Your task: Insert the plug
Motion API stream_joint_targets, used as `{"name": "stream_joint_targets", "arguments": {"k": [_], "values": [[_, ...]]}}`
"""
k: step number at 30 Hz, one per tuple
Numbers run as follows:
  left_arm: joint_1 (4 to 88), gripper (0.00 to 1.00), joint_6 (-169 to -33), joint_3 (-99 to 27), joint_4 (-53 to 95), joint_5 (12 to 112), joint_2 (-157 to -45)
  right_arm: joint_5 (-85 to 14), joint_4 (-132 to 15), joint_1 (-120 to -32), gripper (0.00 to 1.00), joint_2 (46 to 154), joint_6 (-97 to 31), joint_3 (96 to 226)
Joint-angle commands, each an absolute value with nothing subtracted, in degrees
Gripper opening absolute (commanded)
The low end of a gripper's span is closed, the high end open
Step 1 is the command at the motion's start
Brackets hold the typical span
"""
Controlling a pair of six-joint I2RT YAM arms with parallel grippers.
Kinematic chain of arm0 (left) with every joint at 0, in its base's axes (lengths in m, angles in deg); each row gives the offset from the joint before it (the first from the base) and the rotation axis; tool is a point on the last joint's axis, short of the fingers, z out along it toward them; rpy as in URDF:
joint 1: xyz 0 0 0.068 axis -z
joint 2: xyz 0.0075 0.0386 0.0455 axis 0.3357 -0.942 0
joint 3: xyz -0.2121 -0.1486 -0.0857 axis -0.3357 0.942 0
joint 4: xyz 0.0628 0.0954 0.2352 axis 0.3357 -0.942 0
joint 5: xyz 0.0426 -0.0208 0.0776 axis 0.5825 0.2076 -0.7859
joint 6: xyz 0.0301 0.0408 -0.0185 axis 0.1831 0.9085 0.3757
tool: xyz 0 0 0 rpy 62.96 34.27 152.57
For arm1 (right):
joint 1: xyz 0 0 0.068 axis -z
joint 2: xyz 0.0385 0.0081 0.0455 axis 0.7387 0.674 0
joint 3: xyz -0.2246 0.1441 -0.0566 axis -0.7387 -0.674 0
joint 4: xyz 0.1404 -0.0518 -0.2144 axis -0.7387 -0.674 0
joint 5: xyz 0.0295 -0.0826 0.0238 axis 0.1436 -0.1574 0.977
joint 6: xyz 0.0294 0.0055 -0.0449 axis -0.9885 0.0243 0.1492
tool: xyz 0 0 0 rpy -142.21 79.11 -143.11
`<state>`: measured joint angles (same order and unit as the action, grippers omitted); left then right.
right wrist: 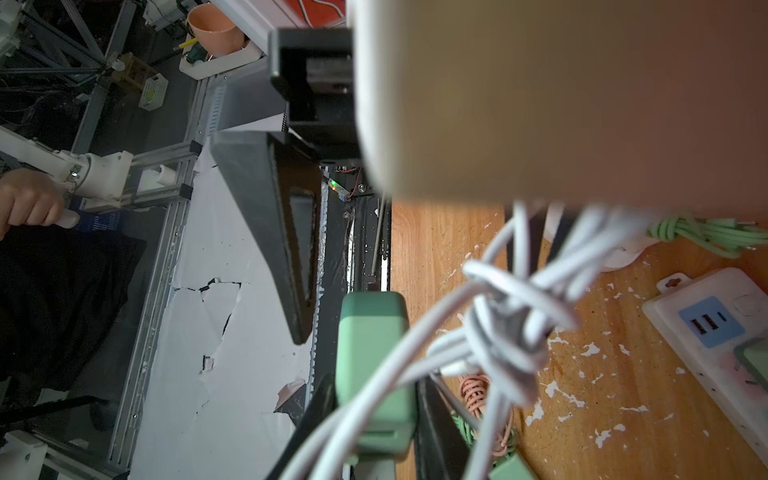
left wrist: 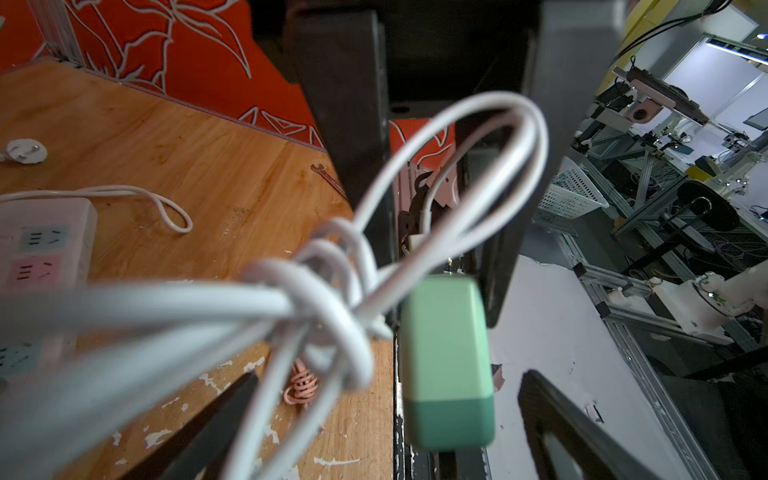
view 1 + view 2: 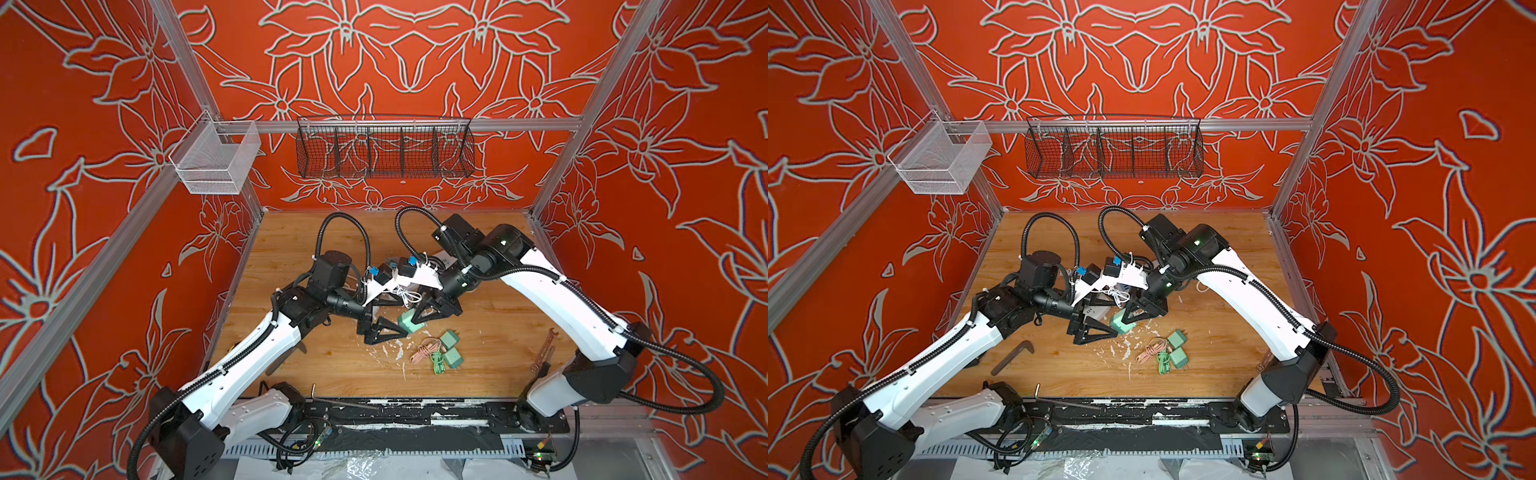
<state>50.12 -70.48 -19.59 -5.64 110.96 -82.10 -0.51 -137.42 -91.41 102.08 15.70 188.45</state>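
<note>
Near the centre of the wooden table (image 3: pixel 291 249) the two grippers are found close together. A white mesh basket (image 3: pixel 216 156) is hung on the frame at ten o'clock, and a black wire basket (image 3: pixel 384 147) at twelve o'clock. A dark bent tool (image 3: pixel 1013 355) is laid at eight o'clock on the table, beside the left arm.

The left gripper (image 3: pixel 392 322) is placed just at nine o'clock of the green plug (image 3: pixel 408 322). Its jaws are spread wide and nothing is held in them. In the left wrist view the plug is seen between its fingers (image 2: pixel 216 419), with a gap on each side.

The plug is held at about the table's centre by the right gripper (image 3: pixel 419 316), whose jaws are closed narrowly on its sides. The plug is clear of the wood. A white cable (image 2: pixel 324 299), tied in a bundle, is hung from the plug. A white power strip (image 1: pixel 706 332) is laid on the table close by and is mostly hidden under the wrists in both top views.

At four o'clock of the held plug a loose green plug (image 3: pixel 450 338) and a second loose plug (image 3: pixel 453 356) are laid, with a pink cord (image 3: pixel 424 348) and a green cord (image 3: pixel 436 361) beside them. A wrench (image 3: pixel 544 347) is laid at four o'clock by the table's edge.
</note>
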Motion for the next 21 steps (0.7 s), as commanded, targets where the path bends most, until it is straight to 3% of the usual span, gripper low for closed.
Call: {"name": "stream_joint_targets", "arguments": {"k": [1, 8, 14, 17, 21], "values": [[50.82, 0.91, -68.61, -22.16, -7.59, 113.47, -82.83, -1.86, -140.17, -92.88, 0.11, 103.10, 17.87, 190.15], [50.82, 0.74, -67.88, -22.75, -8.90, 114.26, -82.22, -3.12, -141.94, -93.71, 0.10, 104.76, 18.36, 192.67], [50.82, 0.72, -69.87, -22.28, -5.60, 114.84, -82.25, -3.94, -142.70, -94.99, 0.10, 106.04, 18.13, 193.96], [50.82, 0.60, -72.12, -20.95, -1.48, 115.35, -81.76, -3.98, -142.60, -95.11, 0.10, 105.91, 18.10, 194.05], [50.82, 0.65, -76.89, -18.23, 5.59, 115.47, -80.47, -3.88, -141.83, -95.09, 0.10, 105.67, 17.68, 193.83]]}}
